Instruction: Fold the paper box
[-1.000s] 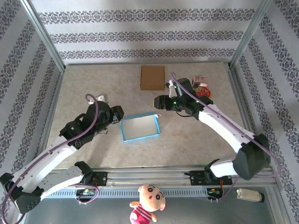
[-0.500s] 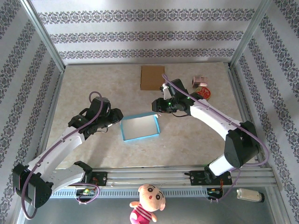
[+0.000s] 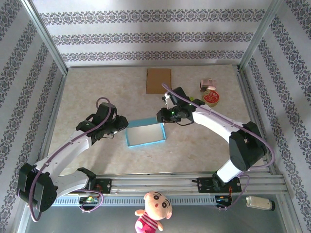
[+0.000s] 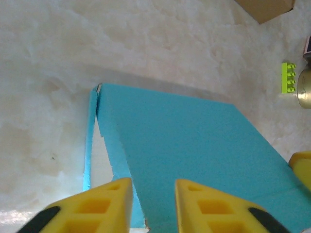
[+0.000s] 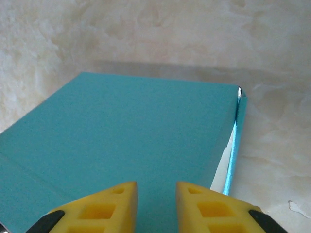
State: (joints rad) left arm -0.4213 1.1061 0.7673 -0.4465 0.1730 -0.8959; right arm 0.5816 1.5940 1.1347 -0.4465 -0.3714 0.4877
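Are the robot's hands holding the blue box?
Not gripped, it seems: the left gripper and right gripper sit open at the box's left and right walls.

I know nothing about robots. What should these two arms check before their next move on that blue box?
1. Blue paper box sits open side up, between the arms: ok.
2. Left gripper at the box's left wall: ok.
3. Right gripper at the box's far right corner: ok.
4. Both grippers open, as seen in the wrist views: ok.
5. A wall actually between either gripper's fingers: cannot tell.
6. Brown cardboard lies apart from the box: ok.
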